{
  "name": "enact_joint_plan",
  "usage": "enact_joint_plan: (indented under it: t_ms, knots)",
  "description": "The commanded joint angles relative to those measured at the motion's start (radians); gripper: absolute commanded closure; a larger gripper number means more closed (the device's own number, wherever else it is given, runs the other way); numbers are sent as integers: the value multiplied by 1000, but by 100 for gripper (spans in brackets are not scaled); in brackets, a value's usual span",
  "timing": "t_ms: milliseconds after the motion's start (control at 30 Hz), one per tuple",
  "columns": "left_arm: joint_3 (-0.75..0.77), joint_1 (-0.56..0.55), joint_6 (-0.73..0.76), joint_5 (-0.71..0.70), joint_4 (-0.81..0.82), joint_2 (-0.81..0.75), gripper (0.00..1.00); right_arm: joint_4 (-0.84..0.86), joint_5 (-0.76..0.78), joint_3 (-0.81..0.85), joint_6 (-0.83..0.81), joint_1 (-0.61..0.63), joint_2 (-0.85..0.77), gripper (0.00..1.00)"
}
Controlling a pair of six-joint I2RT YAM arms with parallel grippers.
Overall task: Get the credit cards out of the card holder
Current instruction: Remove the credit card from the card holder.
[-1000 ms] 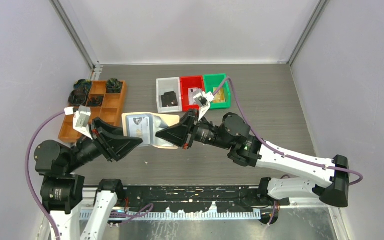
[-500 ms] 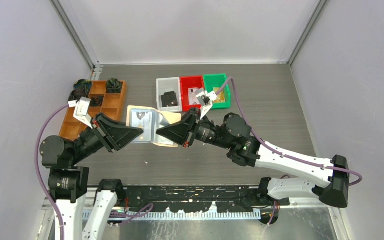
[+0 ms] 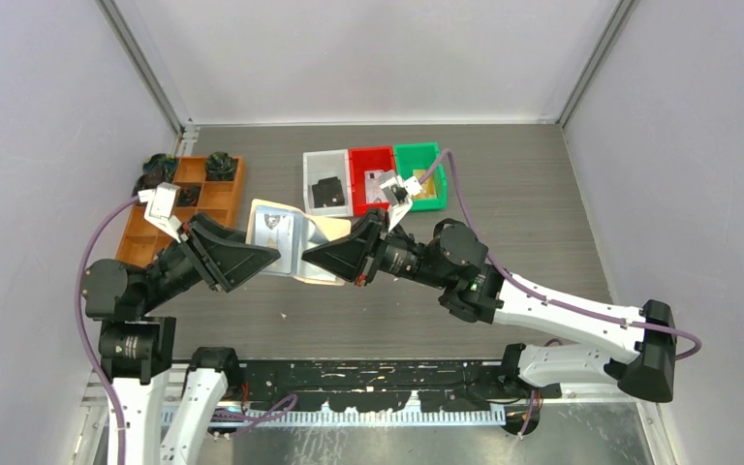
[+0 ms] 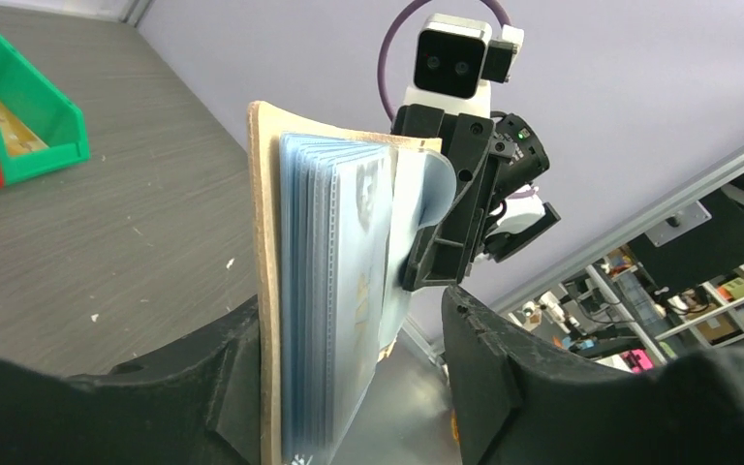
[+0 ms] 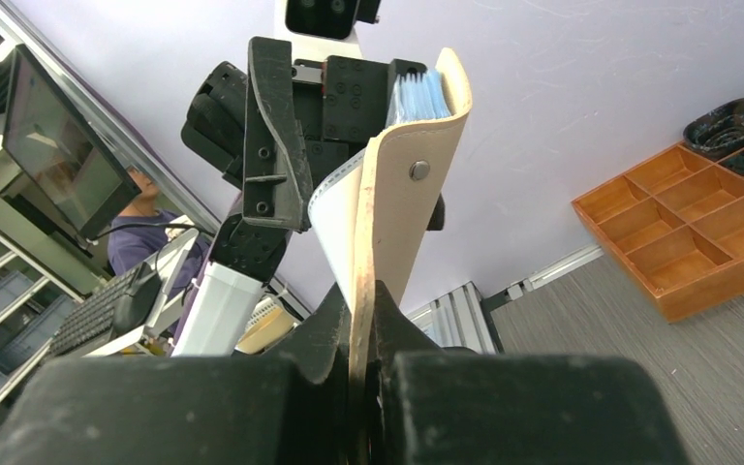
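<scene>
"Right wrist view first: what is your right gripper [image 5: 363, 295] doing?"

"It is clamped tight on the tan cover of the card holder [image 5: 392, 223]. The holder stands up out of my fingers with its metal snap stud [image 5: 418, 170] towards the lens. The blue-tinted clear sleeves [image 5: 417, 97] show at the top edge."

"And your left gripper [image 4: 349, 320]?"

"Its jaws stand apart with the holder between them, edge-on to the left wrist camera. The tan cover lies against one finger [image 4: 218, 378], and a gap shows between the outermost sleeve and the other finger. That hand is spread, not pinching."

"Where is the holder?"

"Lifted off the table [image 3: 542, 194], opened out between my two arms, on the near side of the bins."

"Anything readable on it?"

"From above, a pale credit card [image 3: 273, 231] lies in the sleeve facing up, with a dark shield-like emblem. I cannot read any lettering on it. In the left wrist view, faint pale letters run along the outer sleeve, too washed out to make out. I cannot tell whether the other sleeves are filled."

"And further out?"

"Beyond the holder sit three small bins in a row. The grey bin [image 3: 325, 155] holds a black item [image 3: 327, 192], the red bin [image 3: 372, 152] holds pale flat pieces, and the green bin [image 3: 417, 148] holds something yellowish. To my left is an orange wooden tray [image 3: 215, 208] with dark objects [image 3: 218, 163] in its far compartments."
</scene>
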Motion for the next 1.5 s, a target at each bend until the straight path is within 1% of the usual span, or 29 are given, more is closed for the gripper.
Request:
enact_joint_plan:
  t_ms: [0,100,233,267,367,500,533,567,633,700,767,800,867,933,1000,1067,1133,1267,1367,1467]
  knots:
    - [-33,-2,-93,5,166,14,39,78,-38,31,15,4,10,99]
    - [-38,-2,-134,14,242,27,39,77,-37,31,12,4,12,99]
    - [-16,-1,-126,39,256,38,43,63,-31,33,8,4,8,99]
    - [-13,-1,-122,43,251,37,46,60,-27,32,6,5,5,99]
    - [-2,-1,-92,57,226,26,59,37,4,26,-2,5,-9,99]
    - [33,-2,23,46,91,0,74,14,37,25,-15,4,-25,99]
    - [40,-2,46,40,66,-5,75,3,43,29,-15,5,-26,95]
    - [45,-2,67,32,45,-10,77,-14,51,34,-14,5,-26,89]
    - [61,-2,112,6,-9,-13,80,-60,72,50,-8,4,-23,71]
    - [82,-2,179,-35,-84,-17,84,-100,103,61,-5,5,-27,57]
    - [97,-2,253,-81,-147,-20,86,-134,153,70,2,2,-41,47]
    - [101,-2,286,-114,-177,-23,88,-165,189,82,2,0,-51,44]
    - [106,-2,364,-197,-239,-30,93,-264,306,126,-10,-1,-79,41]
    - [114,-2,424,-275,-301,-35,95,-371,402,185,-36,-4,-109,39]
    - [110,-2,459,-326,-337,-40,97,-421,436,229,-52,-4,-133,39]
    - [100,-2,474,-363,-365,-42,99,-435,397,263,-46,-3,-136,40]
    - [89,-2,477,-376,-387,-43,99,-450,300,305,-28,-4,-105,40]
    - [78,-2,456,-346,-393,-38,100,-481,77,406,60,-4,42,40]
    - [84,-2,455,-346,-405,-34,100,-452,-18,447,116,-2,137,44]
    - [94,-2,461,-338,-423,-32,100,-426,-44,461,141,0,194,45]
